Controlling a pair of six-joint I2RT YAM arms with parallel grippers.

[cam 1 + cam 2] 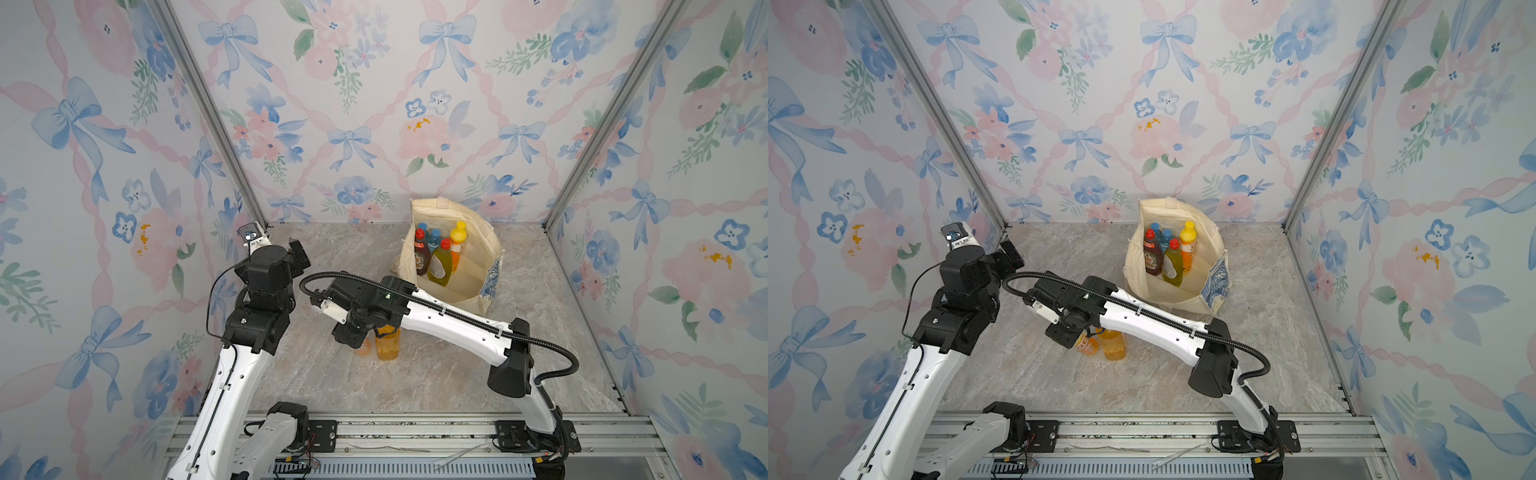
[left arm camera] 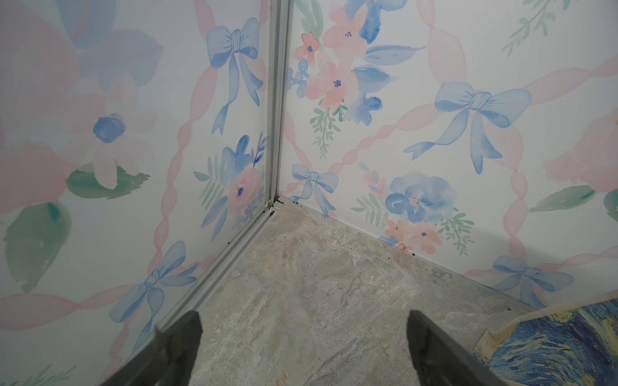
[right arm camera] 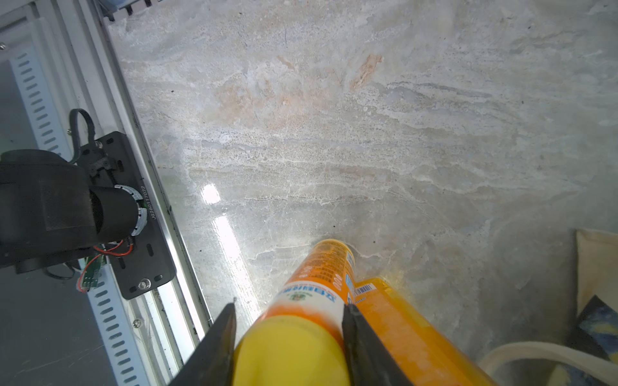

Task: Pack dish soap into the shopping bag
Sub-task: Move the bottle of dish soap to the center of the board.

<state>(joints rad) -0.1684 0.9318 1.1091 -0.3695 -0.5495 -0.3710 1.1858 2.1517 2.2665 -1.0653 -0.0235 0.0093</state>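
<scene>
Left wrist view shows the left gripper (image 2: 307,351) splayed, empty, parked well clear of the shopping bag (image 1: 478,245). Near the bag but outside it, the right gripper (image 3: 291,334) brackets the soap bottle (image 3: 314,284) for lifting; whether it pinches, I cannot tell.

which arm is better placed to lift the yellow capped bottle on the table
Right. The right tool flanks the yellow-capped bottle; the left tool is open, pointing at the back corner, away from it.
</scene>
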